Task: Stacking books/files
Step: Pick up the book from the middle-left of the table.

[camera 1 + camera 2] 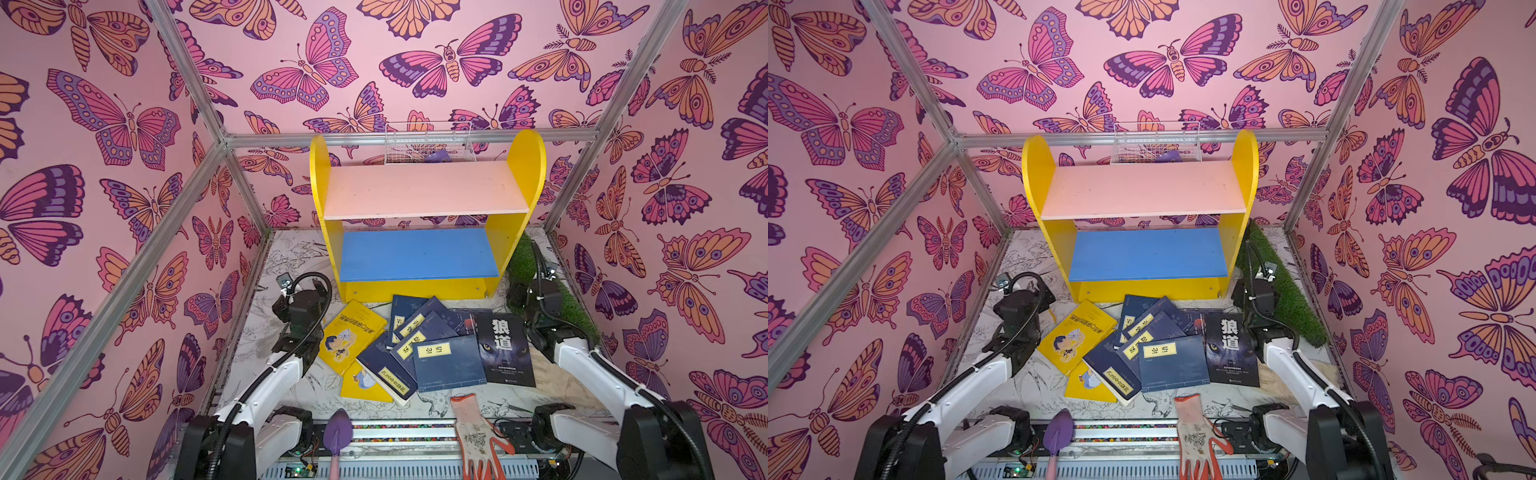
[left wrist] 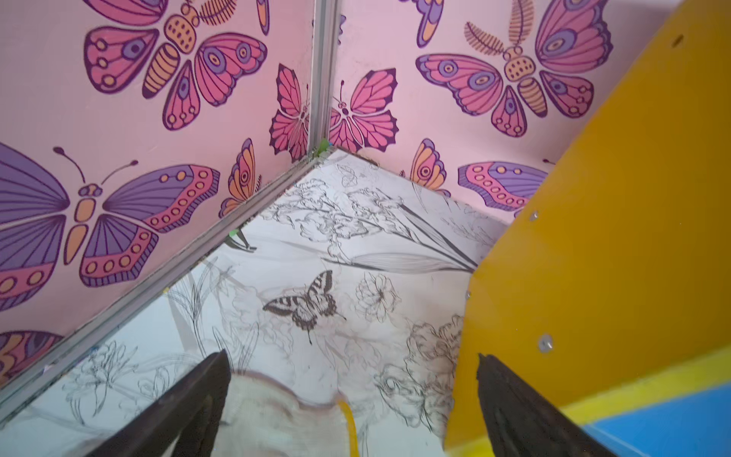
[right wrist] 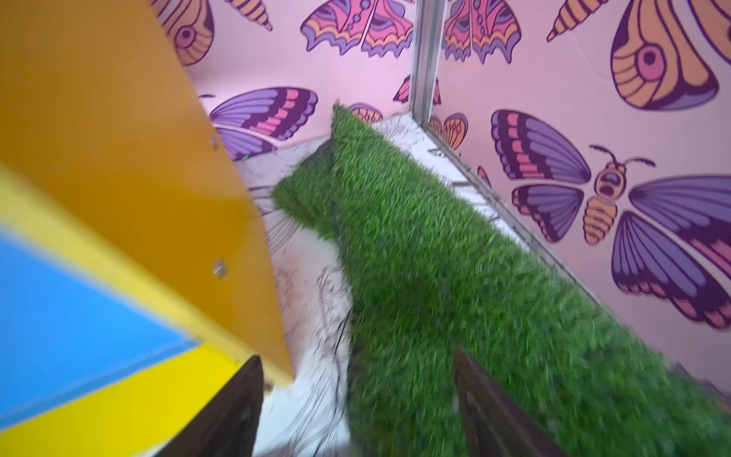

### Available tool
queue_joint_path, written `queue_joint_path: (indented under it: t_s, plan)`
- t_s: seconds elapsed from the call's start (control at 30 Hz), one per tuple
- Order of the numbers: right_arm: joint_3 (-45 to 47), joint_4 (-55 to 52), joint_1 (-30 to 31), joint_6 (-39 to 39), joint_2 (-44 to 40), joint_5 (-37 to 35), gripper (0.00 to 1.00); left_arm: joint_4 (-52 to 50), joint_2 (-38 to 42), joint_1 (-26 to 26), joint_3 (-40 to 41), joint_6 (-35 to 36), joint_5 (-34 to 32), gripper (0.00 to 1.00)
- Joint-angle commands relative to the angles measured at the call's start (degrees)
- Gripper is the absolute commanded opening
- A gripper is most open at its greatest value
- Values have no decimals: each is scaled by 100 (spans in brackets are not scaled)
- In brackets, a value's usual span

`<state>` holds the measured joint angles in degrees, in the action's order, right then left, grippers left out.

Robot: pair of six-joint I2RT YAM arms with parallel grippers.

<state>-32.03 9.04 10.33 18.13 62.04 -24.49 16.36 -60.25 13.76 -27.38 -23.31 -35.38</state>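
Step in hand: by my reading you're at the start. No neat stack exists, and neither claw is over the books.
Books: the scattered books (image 1: pixel 424 345) lie flat and overlapping mid-bench, at 6 o'clock from the yellow bookshelf (image 1: pixel 528 166). Both of its boards are bare.
Pile layout: the yellow cartoon book (image 1: pixel 353 332) sits at the pile's 9 o'clock edge, the navy books are fanned in the middle, and the wolf-cover book (image 1: pixel 505 349) is at 3 o'clock.
Left claw: your left claw (image 2: pixel 351 358) is spread wide and holds nothing. It points at the bench (image 2: pixel 356 245) in the corner beside the shelf's side panel, at about 10 o'clock from the pile, with a beige cloth (image 2: pixel 277 415) blurred beneath it.
Right claw: your right claw (image 3: pixel 358 354) also has its fingers apart with nothing between them. It hangs above the artificial grass (image 3: pixel 435 257), at about 2 o'clock from the pile.
Next move: I'd bring the right claw to the wolf-cover book, whose 3 o'clock edge looks free.
What it calls for: these are thin, flat covers, so come in low at an exposed edge and take only one.
Keep clear of: the work glove (image 1: pixel 478 432) at the bench's 6 o'clock edge.
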Motion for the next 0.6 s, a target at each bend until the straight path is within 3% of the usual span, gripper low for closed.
queue_joint_path:
  t_s: [0.0, 0.1, 0.2, 0.27, 0.33, 0.57]
  plan:
    - [-346, -1613, 688, 629, -455, -539, 76, -1350, 164, 816, -49, -693, -1138, 99]
    - [-396, -2236, 1507, 743, -752, -854, 77, -1944, 240, 1562, -59, -1119, -1390, 99]
    - [-159, -2006, 2001, 831, -793, -1053, 77, -2304, 214, 2040, -80, -1551, -1244, 99]
    - [-26, -1538, 2026, 811, -560, -897, 79, -2293, 26, 2222, -128, -1599, -870, 99]
    - [-137, -1124, 2021, 300, -171, -551, 79, -2279, -297, 2310, -317, -1501, -476, 99]
    - [-1507, -1170, 1991, -1049, 1717, 151, 85, -2074, -1374, 2526, -995, -905, 829, 99]
